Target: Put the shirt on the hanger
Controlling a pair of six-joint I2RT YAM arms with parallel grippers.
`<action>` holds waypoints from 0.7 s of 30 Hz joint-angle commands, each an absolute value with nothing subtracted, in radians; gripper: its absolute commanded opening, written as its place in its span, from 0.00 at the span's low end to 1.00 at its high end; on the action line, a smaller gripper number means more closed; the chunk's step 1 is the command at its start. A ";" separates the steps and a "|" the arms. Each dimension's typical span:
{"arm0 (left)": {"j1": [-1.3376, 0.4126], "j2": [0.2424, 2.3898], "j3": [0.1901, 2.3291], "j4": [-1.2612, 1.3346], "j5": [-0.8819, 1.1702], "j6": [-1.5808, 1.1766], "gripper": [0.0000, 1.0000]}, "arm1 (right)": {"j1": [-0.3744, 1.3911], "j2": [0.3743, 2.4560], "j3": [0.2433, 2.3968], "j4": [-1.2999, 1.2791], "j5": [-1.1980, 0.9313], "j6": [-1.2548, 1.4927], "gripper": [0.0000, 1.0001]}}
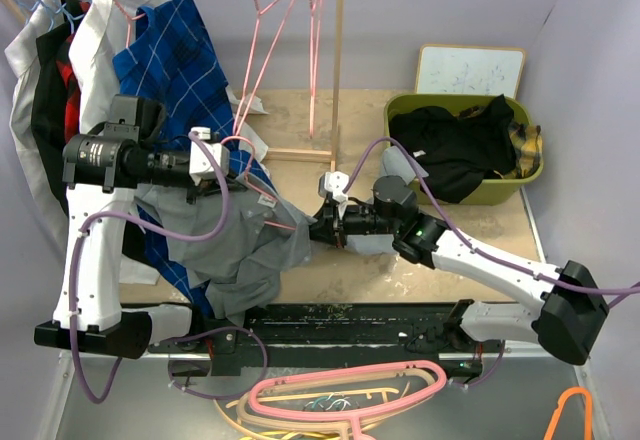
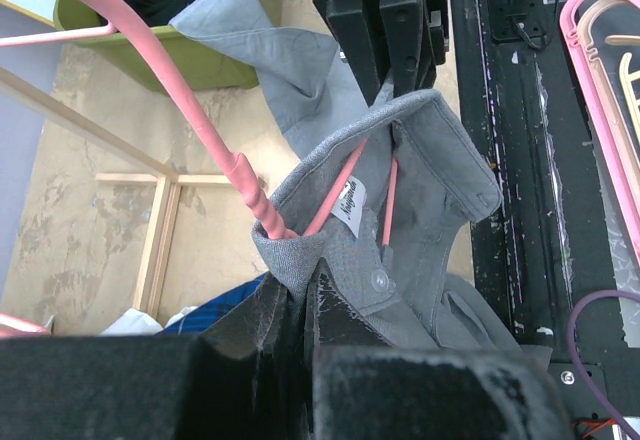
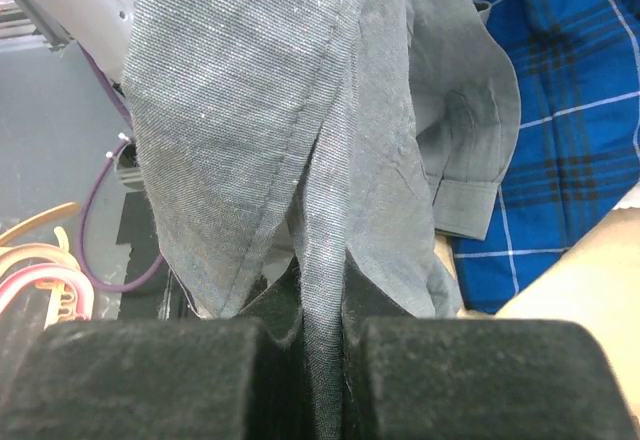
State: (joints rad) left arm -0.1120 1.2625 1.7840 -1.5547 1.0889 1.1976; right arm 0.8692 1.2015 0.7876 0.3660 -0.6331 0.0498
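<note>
The grey shirt point(image 1: 245, 245) hangs bunched between my two arms over the table. A thin pink hanger point(image 2: 215, 145) runs neck-first into its collar point(image 2: 420, 130), and pink wire shows inside by the label. My left gripper point(image 2: 300, 280) is shut on the collar's edge just below the hanger's neck; from above it point(image 1: 215, 165) is at the left. My right gripper point(image 3: 322, 290) is shut on a fold of the shirt point(image 3: 250, 110), and it point(image 1: 322, 222) pulls the cloth out to the right. The hanger's lower frame is hidden in the cloth.
A blue checked shirt point(image 1: 170, 50) and other clothes hang on the rack at the back left, beside spare thin pink hangers point(image 1: 265, 40) and a wooden post point(image 1: 338, 60). A green basket point(image 1: 530, 175) holds a black garment. Thick pink hangers point(image 1: 340, 400) lie at the near edge.
</note>
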 commanded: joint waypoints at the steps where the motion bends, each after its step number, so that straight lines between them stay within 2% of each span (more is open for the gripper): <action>1: -0.101 1.261 1.801 -1.546 1.183 1.216 0.00 | 0.868 1.162 0.862 0.412 -0.582 0.058 0.02; 7: -0.101 1.265 1.777 -1.546 1.189 1.231 0.00 | 0.868 1.175 0.925 0.429 -0.601 0.121 0.04; 10: -0.101 1.266 1.773 -1.546 1.193 1.234 0.00 | 0.868 1.190 0.952 0.450 -0.661 0.166 0.16; 13: -0.101 1.267 1.775 -1.546 1.193 1.234 0.00 | 0.868 1.203 0.967 0.464 -0.700 0.195 0.19; 17: -0.101 1.266 1.777 -1.546 1.193 1.233 0.00 | 0.869 1.217 0.963 0.485 -0.710 0.209 0.18; 19: -0.101 1.266 1.780 -1.546 1.194 1.233 0.00 | 0.868 1.229 0.964 0.488 -0.709 0.210 0.06; 21: -0.101 1.267 1.781 -1.546 1.198 1.232 0.00 | 0.869 1.237 0.962 0.496 -0.707 0.214 0.02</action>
State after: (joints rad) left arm -0.0994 1.2694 1.7737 -1.5513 1.1400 1.2087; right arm 0.8642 1.2186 0.9234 0.4110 -0.6708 0.1894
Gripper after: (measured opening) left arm 0.047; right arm 0.063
